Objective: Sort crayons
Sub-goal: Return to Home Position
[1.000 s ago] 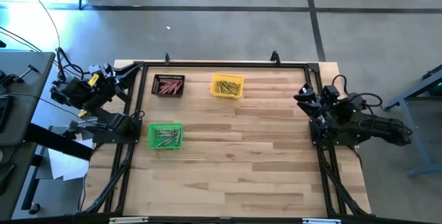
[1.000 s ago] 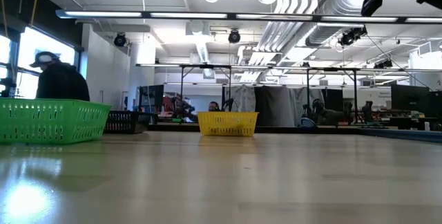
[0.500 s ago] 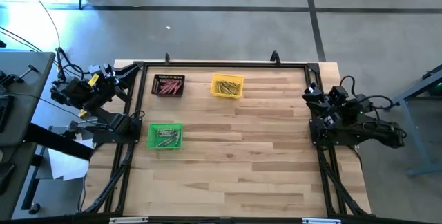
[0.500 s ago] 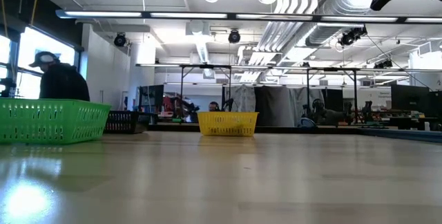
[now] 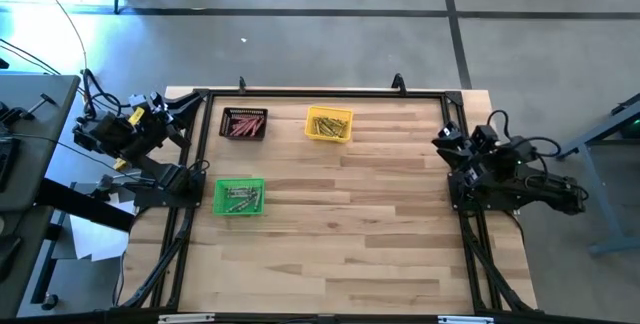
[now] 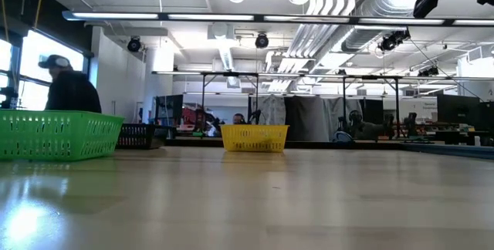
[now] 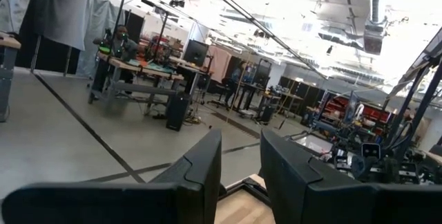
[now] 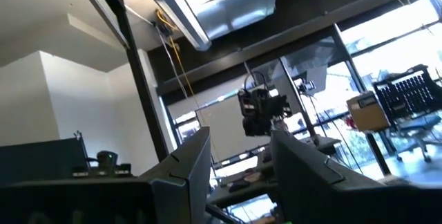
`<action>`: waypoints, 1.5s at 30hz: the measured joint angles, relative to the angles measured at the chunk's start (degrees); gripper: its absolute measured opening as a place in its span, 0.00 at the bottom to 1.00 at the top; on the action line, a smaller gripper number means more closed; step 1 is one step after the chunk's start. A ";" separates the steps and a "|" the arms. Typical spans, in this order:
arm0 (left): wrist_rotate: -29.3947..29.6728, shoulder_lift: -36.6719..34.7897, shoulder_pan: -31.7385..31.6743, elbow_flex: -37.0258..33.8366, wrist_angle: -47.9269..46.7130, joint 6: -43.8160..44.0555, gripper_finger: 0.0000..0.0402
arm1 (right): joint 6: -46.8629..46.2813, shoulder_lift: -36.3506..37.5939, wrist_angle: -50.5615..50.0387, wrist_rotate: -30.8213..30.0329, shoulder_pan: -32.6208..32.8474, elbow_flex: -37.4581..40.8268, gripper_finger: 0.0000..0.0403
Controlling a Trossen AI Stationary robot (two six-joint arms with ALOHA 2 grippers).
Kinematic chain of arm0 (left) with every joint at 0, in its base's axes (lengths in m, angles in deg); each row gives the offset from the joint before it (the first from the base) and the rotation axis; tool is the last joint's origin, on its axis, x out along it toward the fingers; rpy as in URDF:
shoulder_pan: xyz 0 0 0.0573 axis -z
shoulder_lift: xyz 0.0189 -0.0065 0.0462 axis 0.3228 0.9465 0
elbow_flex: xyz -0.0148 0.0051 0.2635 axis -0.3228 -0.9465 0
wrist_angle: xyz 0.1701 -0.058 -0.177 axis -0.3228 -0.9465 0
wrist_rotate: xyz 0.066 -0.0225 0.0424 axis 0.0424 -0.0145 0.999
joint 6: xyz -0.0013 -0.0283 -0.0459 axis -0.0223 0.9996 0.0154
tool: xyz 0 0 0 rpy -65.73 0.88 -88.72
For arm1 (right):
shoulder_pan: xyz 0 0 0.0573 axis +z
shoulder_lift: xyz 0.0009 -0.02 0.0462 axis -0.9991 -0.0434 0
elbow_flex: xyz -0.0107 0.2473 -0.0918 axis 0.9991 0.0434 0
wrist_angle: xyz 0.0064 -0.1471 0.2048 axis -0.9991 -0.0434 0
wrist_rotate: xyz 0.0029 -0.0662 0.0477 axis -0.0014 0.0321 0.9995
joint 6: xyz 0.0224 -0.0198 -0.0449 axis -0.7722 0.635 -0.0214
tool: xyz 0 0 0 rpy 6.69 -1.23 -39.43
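The crayons lie sorted by colour in three small bins on the wooden table. Red crayons point(image 5: 243, 124) fill the black bin point(image 5: 224, 114), yellow-gold crayons point(image 5: 328, 124) the yellow bin point(image 5: 309, 136), and greenish-grey crayons point(image 5: 239, 197) the green bin point(image 5: 218, 210). My left gripper point(image 5: 170, 107) is raised at the table's far left corner; in its wrist view it point(image 7: 241, 172) is open with nothing between the fingers. My right gripper point(image 5: 441, 142) is raised at the table's right edge, and it point(image 8: 239, 158) is also open with nothing in it.
A dark frame point(image 5: 320, 92) runs round the tabletop. In the low view the green bin point(image 6: 58, 134), black bin point(image 6: 139, 136) and yellow bin point(image 6: 255, 137) stand along the far part. A person point(image 6: 69, 88) is in the room beyond. Bare wood point(image 5: 340, 234) covers the near half.
My right arm has folded back a little over its base at the table's right edge. Its gripper keeps nearly the same place and stays open.
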 joint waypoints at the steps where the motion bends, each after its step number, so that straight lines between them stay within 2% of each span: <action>1: -0.02 0.00 0.00 0.00 -0.34 0.16 0.22 | -0.01 0.00 -0.58 0.00 -0.19 0.00 0.34; 5: -0.18 0.00 -0.02 0.00 -2.02 1.65 0.22 | 0.02 -0.02 -1.38 0.00 -1.18 0.67 0.34; 10: -0.28 0.00 0.00 -0.02 -4.03 4.28 0.22 | -0.01 -0.02 0.98 0.00 -1.53 5.66 0.34; 15: -0.28 0.00 0.00 -0.02 -4.09 4.56 0.22 | 0.23 -0.03 -2.10 0.00 -1.49 9.86 0.34; 21: -0.26 0.00 0.00 -0.02 -4.14 5.00 0.22 | 0.23 -0.04 -16.68 0.04 -1.49 9.81 0.34; 27: -0.26 0.00 0.00 -0.02 -4.18 4.93 0.22 | 0.16 -0.15 -17.46 -1.98 -1.16 9.77 0.34; 45: -0.24 0.00 -0.02 -0.02 -4.16 3.93 0.22 | 0.02 -0.20 -17.73 -2.03 -1.16 9.75 0.34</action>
